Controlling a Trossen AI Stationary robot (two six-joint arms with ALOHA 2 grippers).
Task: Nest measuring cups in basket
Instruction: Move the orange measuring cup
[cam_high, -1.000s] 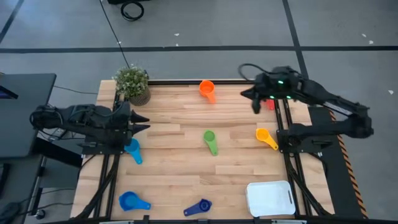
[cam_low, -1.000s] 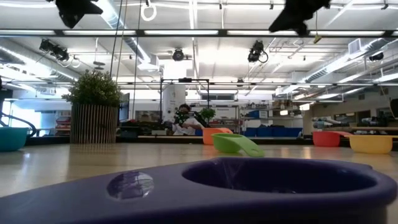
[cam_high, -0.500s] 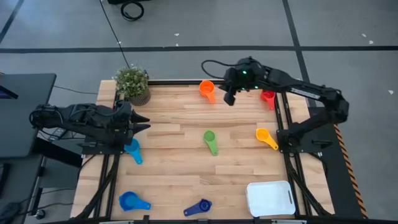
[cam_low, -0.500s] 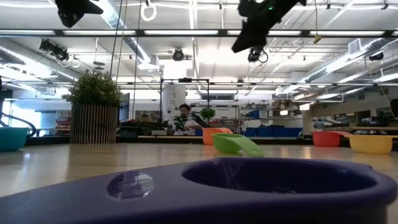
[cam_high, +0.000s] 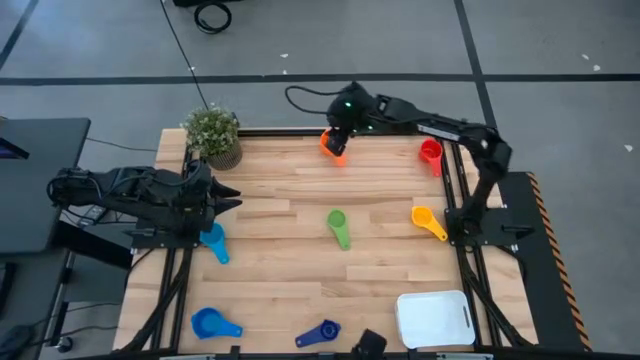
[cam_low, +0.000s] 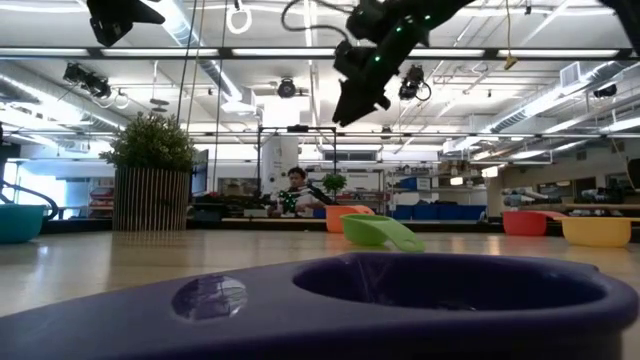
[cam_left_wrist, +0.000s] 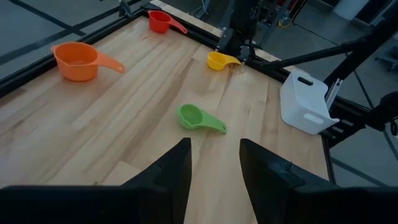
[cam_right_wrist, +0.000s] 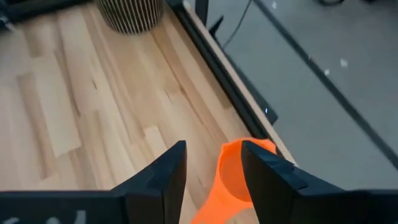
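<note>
above the table's far edge, right gripper (cam_high: 337, 137) poised over the orange cup (cam_high: 333, 143), jaws spread, pinching nothing. white basket (cam_high: 433, 318) at the near right corner holding no cups. seven scattered cups left to nest. left gripper (cam_high: 225, 193) waiting, jaws spread.

I see cups in orange (cam_high: 332, 143), red (cam_high: 431, 154), yellow (cam_high: 426, 220), green (cam_high: 338, 226), light blue (cam_high: 213, 241), two darker blues (cam_high: 213, 324) (cam_high: 319, 333). Basket (cam_high: 434, 318) white. Table (cam_high: 270, 250) pale wood planks. Plant (cam_high: 213, 128) green, slatted tan pot.
</note>
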